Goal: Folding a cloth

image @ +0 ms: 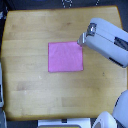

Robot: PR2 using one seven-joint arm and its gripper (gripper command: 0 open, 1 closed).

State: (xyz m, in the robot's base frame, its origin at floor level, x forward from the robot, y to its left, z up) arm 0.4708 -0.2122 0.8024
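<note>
Flat pink square cloth (65, 56) lies unfolded on the wooden desk (30, 30); folding hasn't started. The robot's grey hand (82, 40) touches its corner; I cannot tell its grip.

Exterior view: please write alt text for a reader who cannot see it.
A pink cloth lies flat and unfolded near the middle of a wooden table, seen from above. The robot's gripper reaches in from the exterior view's right to the cloth's upper right corner.

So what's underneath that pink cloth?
The flat pink-magenta square cloth lies on the light wooden tabletop, which shows all around it. Whatever sits directly beneath is covered. The end effector is at its top corner on the exterior view's right.
</note>
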